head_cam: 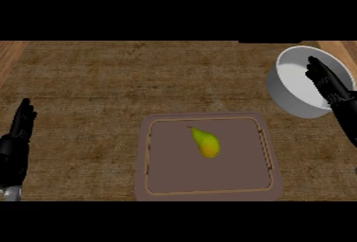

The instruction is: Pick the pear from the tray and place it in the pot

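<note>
Left hand [20, 127] parked at left edge, fingers straight, idle; pear [206, 143] lies loose mid-tray [209, 194] at lower centre, unpicked; right hand [327, 85] sits over the pot [289, 101] at upper right, fingers extended and holding nothing, probably not yet reaching.

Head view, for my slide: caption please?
Pear lies on tray; right hand over pot.
</note>
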### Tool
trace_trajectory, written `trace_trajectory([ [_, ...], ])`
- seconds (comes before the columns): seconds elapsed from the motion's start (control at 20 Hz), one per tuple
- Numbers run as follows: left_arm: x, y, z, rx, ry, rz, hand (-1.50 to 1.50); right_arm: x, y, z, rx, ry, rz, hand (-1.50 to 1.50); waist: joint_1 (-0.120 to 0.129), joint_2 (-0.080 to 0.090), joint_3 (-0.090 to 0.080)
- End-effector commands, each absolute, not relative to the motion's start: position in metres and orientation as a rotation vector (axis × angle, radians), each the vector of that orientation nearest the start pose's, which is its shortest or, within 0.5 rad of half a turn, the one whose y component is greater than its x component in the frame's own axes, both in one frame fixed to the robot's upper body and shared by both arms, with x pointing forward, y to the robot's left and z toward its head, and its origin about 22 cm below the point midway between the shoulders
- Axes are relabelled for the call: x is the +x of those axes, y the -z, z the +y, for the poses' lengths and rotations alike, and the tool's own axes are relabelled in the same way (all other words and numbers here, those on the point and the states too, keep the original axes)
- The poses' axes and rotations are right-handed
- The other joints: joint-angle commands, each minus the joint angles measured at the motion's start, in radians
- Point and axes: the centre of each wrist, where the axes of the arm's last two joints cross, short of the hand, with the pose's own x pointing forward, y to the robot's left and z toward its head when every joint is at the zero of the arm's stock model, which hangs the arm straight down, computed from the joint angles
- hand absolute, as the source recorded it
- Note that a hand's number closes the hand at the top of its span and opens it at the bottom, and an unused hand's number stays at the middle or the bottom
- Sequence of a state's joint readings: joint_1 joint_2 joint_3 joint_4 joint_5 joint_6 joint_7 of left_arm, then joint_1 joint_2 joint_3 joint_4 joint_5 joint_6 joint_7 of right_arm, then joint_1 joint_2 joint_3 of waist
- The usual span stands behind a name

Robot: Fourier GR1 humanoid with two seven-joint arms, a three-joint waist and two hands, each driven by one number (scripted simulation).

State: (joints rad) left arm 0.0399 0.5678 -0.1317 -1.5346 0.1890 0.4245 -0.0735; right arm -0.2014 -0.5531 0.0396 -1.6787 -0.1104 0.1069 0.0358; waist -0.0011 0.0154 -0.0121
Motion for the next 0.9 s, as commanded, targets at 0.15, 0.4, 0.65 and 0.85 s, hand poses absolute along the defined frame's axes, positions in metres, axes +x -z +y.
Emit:
trace_trajectory([
  [0.15,0.244,-0.029,0.277,0.297,0.032,-1.704,0.0,0.307,-0.135,-0.297,0.161,-0.429,-2.131,1.5,0.026,-0.006,0.016],
  [0.4,0.239,-0.019,0.236,0.102,-0.014,-1.729,0.0,0.311,-0.069,-0.318,-0.353,-0.296,-1.92,-1.5,0.033,0.0,0.013],
  [0.65,0.244,-0.012,0.224,0.106,-0.031,-1.699,0.0,0.3,-0.019,-0.279,0.024,-0.304,-2.183,-1.5,0.007,-0.013,0.013],
  [0.85,0.239,0.013,0.212,0.116,-0.036,-1.702,0.0,0.285,-0.059,-0.281,0.088,-0.401,-2.223,-1.5,-0.005,-0.017,0.012],
])
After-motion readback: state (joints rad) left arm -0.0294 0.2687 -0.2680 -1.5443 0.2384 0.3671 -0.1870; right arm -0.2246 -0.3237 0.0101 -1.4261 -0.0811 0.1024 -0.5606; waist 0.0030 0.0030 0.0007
